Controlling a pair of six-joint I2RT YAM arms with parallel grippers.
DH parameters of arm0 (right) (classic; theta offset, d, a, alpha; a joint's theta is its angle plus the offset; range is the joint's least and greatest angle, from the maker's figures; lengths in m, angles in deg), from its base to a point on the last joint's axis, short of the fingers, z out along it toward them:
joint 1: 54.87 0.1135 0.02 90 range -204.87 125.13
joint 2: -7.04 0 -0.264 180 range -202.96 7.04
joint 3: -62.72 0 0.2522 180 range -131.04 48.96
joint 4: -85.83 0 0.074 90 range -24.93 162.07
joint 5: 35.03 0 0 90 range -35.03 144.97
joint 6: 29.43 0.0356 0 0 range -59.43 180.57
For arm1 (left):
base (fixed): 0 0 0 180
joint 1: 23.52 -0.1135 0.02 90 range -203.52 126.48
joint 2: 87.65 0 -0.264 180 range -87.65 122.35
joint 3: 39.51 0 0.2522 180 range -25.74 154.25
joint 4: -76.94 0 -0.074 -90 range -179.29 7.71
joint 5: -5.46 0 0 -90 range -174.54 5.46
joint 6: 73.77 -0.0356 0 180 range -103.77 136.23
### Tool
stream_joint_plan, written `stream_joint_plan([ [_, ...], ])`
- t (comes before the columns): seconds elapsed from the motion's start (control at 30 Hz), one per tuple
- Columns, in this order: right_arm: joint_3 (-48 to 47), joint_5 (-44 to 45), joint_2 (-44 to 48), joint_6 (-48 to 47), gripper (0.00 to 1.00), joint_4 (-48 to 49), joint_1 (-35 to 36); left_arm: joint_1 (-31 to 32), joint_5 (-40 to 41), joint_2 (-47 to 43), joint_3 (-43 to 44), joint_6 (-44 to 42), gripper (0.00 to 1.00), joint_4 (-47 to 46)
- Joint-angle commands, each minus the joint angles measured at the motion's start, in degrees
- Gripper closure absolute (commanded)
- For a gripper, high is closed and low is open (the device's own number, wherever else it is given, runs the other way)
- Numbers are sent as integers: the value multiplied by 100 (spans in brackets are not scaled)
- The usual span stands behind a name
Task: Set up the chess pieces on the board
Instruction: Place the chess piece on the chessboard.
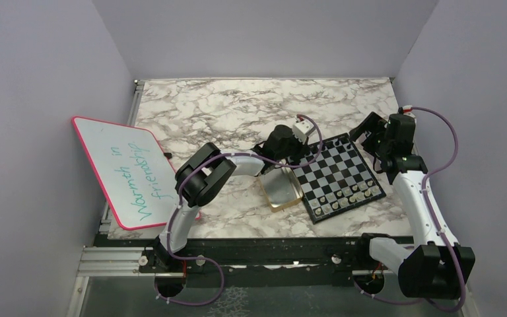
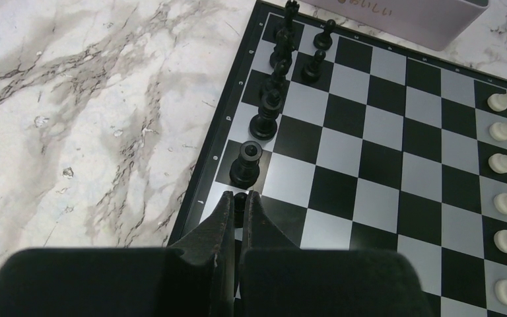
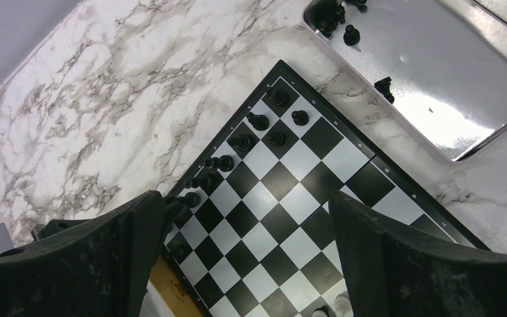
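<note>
The board [image 1: 333, 168] lies on the table [image 1: 237, 105], at about 4 o'clock from the middle. The tin [image 1: 280, 188] is just beside it, at the board's 9 o'clock. The whiteboard [image 1: 122, 168] leans far off at the table's 9 o'clock.

The left gripper [image 2: 239, 195] is over the board's edge. Its fingers are squeezed almost together, with a small black piece [image 2: 239, 201] pinched between the tips. The piece is down low on an edge square, but I cannot tell if it touches the board. In the left wrist view, a row of black pieces [image 2: 264, 122] runs from that spot toward 12 o'clock, along the board's 9 o'clock edge. The white pieces [image 2: 505, 165] stand along the 3 o'clock edge.

The right gripper [image 3: 247, 201] hangs above the board with its fingers spread wide and nothing in them. In its view the tin is at 1 o'clock, with a few spare black pieces [image 3: 351, 34] lying inside.
</note>
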State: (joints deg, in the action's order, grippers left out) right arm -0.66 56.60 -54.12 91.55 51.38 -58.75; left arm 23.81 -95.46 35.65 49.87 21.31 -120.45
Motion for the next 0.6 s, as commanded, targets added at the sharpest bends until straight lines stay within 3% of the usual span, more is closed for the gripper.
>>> stream_joint_plan([
  [0.0,19,-107,103,-85,0,120,-36,14,117,121,-4,-13,100,-198],
  [0.3,51,-73,104,-116,0,143,-37,17,138,174,-21,-46,100,-198],
  [0.57,37,-59,79,-137,0,162,-37,20,189,127,-55,-105,85,-197],
])
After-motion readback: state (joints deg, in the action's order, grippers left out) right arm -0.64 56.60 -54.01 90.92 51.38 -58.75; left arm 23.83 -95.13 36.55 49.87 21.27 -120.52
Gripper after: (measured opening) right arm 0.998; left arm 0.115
